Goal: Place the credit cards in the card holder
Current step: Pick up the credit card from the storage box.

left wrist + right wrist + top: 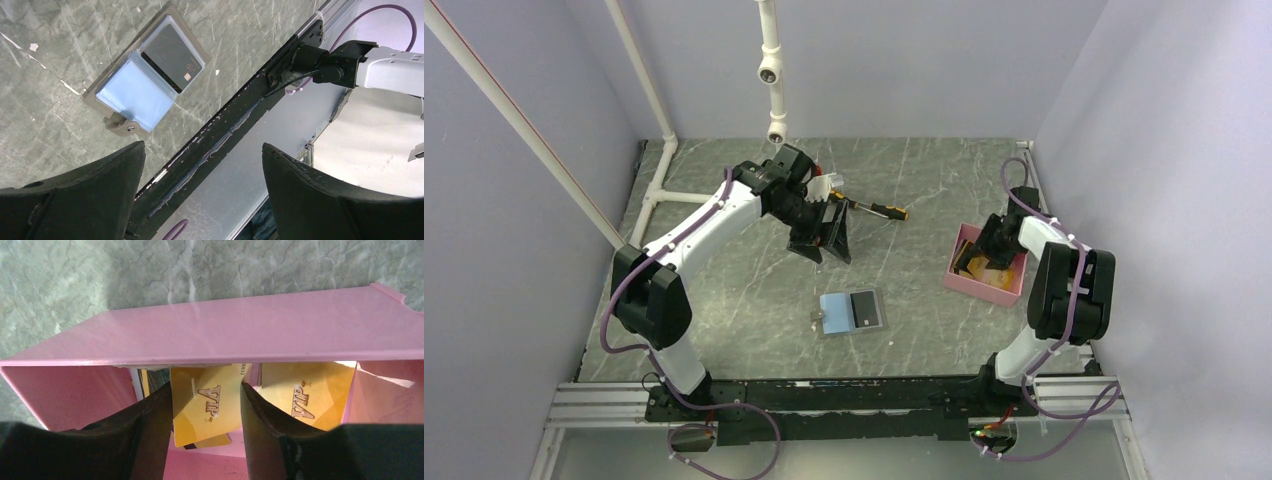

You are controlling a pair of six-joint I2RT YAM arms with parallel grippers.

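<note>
- The right end effector [206, 390] is down inside the pink tray [250, 330]. Its fingers [150, 435] are closing over a gold VIP card [207, 402], and the gap is narrower than the card. I judge it not yet clamped on that card.
- A second VIP card [305, 395] sits just beside the first card against the tray's far wall. Another orange card edge shows beneath the first one. The tray acts as the supply bin, and its wall keeps the thin cards propped up so that a finger can reach an edge.
- The tray sits on the right of the worktop [754, 290], within short reach of the right arm.
- The card holder [132, 95] lies open and flat at the centre of the worktop, near the arm bases and well apart from the tray. Its light blue lining faces up, so the pocket is accessible from above.
- A dark card [172, 55] is already seated in the holder's clear pocket. At least three cards remain in the tray, so I judge the task to be at an early stage.
- The left end effector [202, 147] hangs raised above the far centre of the worktop with its fingers wide apart, gripping nothing. It looks back down at the holder. From there it is positioned to steady the holder during insertion.
- A screwdriver [879, 209] lies just beyond the left end effector and plays no part in the task.
</note>
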